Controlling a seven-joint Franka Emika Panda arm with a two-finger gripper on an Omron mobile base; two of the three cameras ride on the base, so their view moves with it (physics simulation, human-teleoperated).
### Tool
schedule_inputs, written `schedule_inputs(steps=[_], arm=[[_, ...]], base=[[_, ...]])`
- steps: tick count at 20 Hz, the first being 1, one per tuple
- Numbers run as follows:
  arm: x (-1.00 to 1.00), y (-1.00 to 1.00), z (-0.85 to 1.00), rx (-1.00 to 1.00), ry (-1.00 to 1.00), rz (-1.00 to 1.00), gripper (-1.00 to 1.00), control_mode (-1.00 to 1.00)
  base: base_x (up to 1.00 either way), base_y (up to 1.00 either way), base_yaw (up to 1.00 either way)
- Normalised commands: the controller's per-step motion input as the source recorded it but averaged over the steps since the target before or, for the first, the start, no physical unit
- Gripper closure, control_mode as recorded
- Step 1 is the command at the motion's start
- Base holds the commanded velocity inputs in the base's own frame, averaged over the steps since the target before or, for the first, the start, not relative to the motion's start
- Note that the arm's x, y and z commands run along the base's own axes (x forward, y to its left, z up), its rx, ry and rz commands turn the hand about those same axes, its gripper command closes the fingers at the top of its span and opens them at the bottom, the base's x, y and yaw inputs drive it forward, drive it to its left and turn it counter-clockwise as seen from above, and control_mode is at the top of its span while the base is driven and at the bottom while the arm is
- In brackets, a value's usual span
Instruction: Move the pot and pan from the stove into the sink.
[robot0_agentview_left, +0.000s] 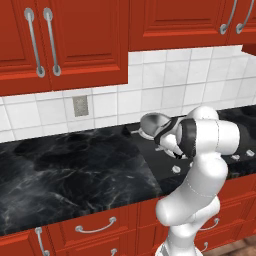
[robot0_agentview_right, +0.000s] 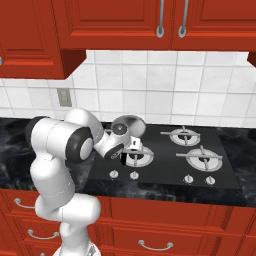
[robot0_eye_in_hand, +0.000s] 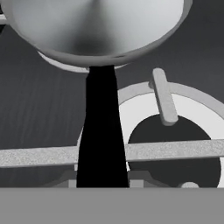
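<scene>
**Gripping the pan handle over the left burners: cooktop inventory**

Item 1: the gripper (robot0_agentview_right: 128, 152), low over the front-left corner of the stove (robot0_agentview_right: 165, 169). Its jaws are drawn narrow on the straight black handle of the pan (robot0_agentview_right: 129, 124). In the hand view the handle runs up the middle from the bottom edge to the bowl; the fingertips themselves are hidden.

Item 2: the pan, shiny silver, at the back-left of the stove. It is tipped up so that its round face turns toward the right base camera. The bowl lies beyond the front-left burner grate (robot0_eye_in_hand: 166, 100), and the handle crosses over that grate.

Item 3: the stove, black glass, with two more burner grates (robot0_agentview_right: 182, 135) on its right half, both bare. A row of small silver knobs (robot0_agentview_right: 114, 174) runs along the front edge, just below the gripper.

Item 4: surroundings.
- Black marbled counter (robot0_agentview_left: 75, 170) to the left of the stove.
- White tile backsplash (robot0_agentview_right: 175, 95) with a grey wall outlet (robot0_agentview_right: 64, 97).
- Red upper cabinets (robot0_agentview_left: 75, 40) hanging overhead.
- Red drawers (robot0_agentview_right: 150, 235) below.

Item 5: obstructions. In the left base view the arm's own elbow covers much of the stove. The pan's bowl (robot0_agentview_left: 152, 121) shows just left of it.
</scene>
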Motion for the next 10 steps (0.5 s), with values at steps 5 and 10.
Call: schedule_inputs(steps=[5, 10], arm=[[0.05, 0.0, 0.24, 0.02, 0.01, -0.01, 1.0, -1.0], [0.14, 0.0, 0.55, 0.02, 0.04, -0.06, 1.0, -1.0]], base=[[0.0, 0.0, 0.0], [0.0, 0.0, 0.0]])
